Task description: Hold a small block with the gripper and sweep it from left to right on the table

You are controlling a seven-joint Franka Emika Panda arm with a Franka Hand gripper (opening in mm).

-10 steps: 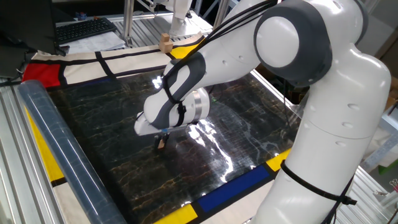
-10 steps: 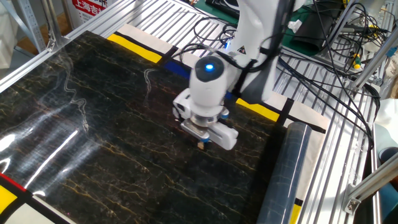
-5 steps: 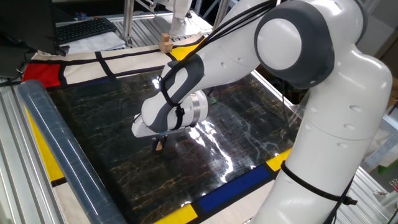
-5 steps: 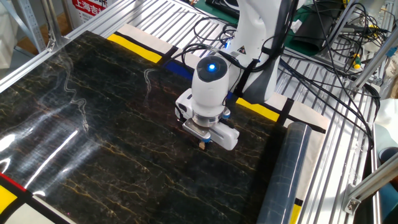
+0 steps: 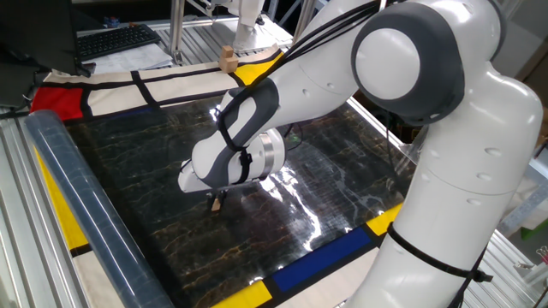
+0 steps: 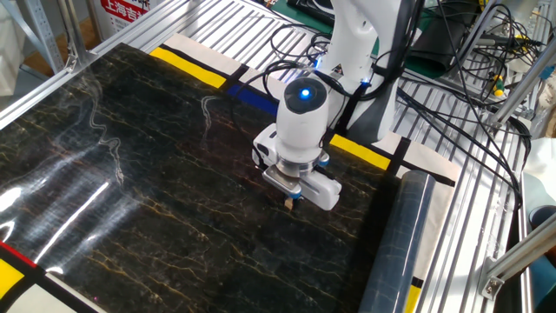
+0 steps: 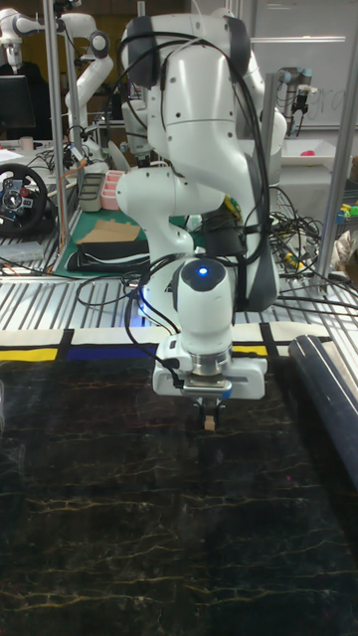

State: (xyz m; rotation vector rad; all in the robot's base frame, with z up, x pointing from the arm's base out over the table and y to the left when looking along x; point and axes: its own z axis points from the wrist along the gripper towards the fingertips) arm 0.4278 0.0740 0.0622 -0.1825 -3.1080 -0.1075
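The small block point(image 5: 217, 204) point(image 6: 287, 204) point(image 7: 210, 423) is a tiny tan cube pinched between the dark fingers of the gripper point(image 5: 216, 200) point(image 6: 287, 200) point(image 7: 210, 416). It sits low against the black marble table point(image 5: 154, 162) point(image 6: 130, 209) point(image 7: 119, 517). The gripper points straight down from the white-and-grey arm, shut on the block. In the tall fixed view it stands near the table's far edge, right of centre.
A rolled clear tube point(image 5: 81, 214) point(image 6: 400, 243) point(image 7: 333, 407) lies along one table edge, close to the gripper. A larger tan wooden block point(image 5: 228, 58) stands on the far border panel. Metal frame rails and cables point(image 6: 469, 130) surround the table.
The gripper has carried the block a short way toward the rolled tube: leftward in one fixed view, rightward in the other. It stays shut on the block.
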